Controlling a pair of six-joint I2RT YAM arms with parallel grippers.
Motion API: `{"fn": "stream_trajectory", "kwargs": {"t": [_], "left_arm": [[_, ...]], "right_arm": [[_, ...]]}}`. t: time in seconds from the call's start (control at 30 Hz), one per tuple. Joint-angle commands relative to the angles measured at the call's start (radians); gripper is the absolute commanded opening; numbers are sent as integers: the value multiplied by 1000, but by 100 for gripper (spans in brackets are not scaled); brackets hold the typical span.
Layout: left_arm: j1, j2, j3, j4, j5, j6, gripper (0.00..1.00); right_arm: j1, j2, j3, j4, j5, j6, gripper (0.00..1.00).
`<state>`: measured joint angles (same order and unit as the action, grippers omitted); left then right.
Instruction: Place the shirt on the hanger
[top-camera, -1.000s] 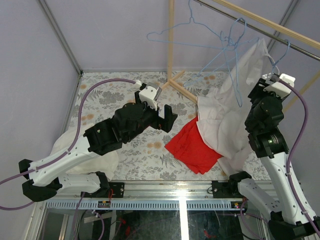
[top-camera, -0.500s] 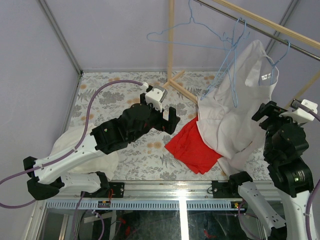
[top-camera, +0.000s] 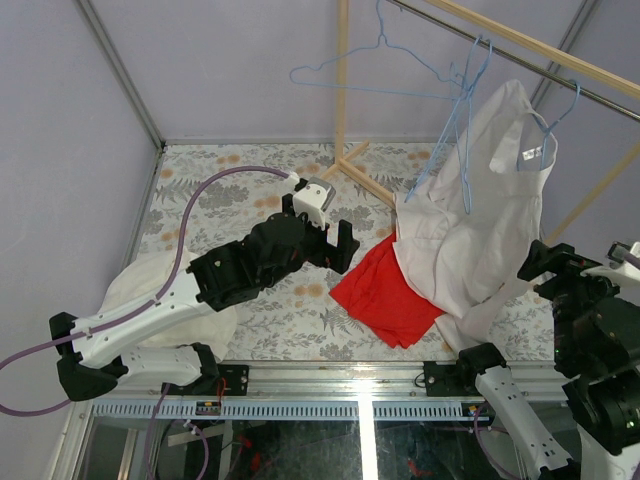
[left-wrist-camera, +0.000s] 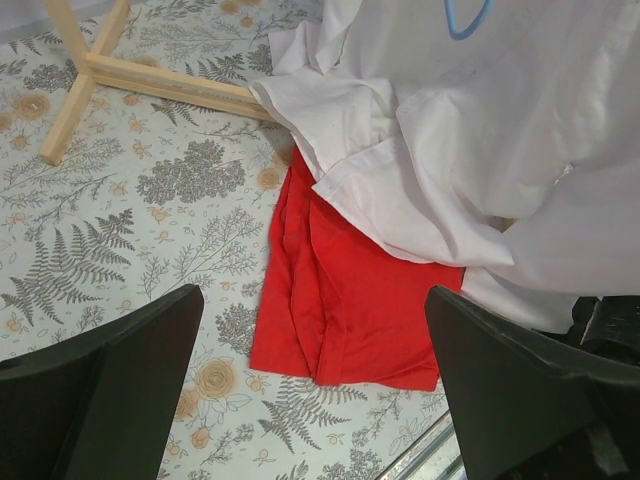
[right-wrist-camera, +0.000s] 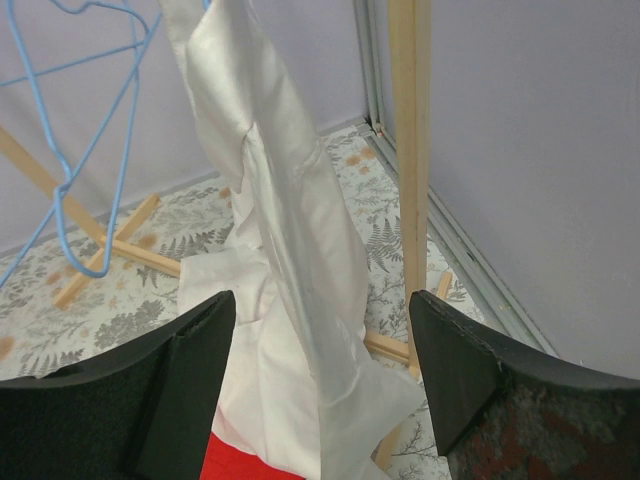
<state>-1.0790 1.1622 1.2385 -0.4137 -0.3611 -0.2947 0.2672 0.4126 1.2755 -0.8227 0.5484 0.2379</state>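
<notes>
Hanging garment: large white thin-fabric collared shirt (top-camera: 480, 225), held up at the neck on a thin blue wire hanger (top-camera: 547, 127)
Shirt lower part: pooled on floral-print table (top-camera: 220, 190), overlapping flat red cloth (top-camera: 385, 295)
Left gripper (left-wrist-camera: 312, 335): spread wide, holding nothing, over the red cloth
Right gripper (right-wrist-camera: 318, 330): spread wide, holding nothing, shirt ahead, not touching

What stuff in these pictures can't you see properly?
1. Top view: the tag in the neck of the shirt is too small to read.
2. Top view: the shirt covers most of its hanger, so whether both shoulders sit on it is hidden.
3. Left wrist view: the shirt lies over the far edge of the red cloth.
4. Top view: the left arm hides much of the cream cloth.
</notes>
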Motion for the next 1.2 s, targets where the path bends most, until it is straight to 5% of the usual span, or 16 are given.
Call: {"fn": "stream_trajectory", "kwargs": {"t": [0.0, 0.53, 0.83, 1.17], "left_arm": [[6, -24, -19, 69, 4, -19, 93], [13, -88, -99, 64, -20, -71, 93], [80, -100, -194, 72, 55, -175, 93], [237, -158, -276, 37, 100, -248, 93]], "right_arm": [[-3, 36, 134, -70, -68, -44, 76], [-3, 192, 204, -113, -925, -205, 75], [-3, 220, -55, -10, -1036, -150, 69], [-3, 277, -216, 22, -941, -103, 67]]}}
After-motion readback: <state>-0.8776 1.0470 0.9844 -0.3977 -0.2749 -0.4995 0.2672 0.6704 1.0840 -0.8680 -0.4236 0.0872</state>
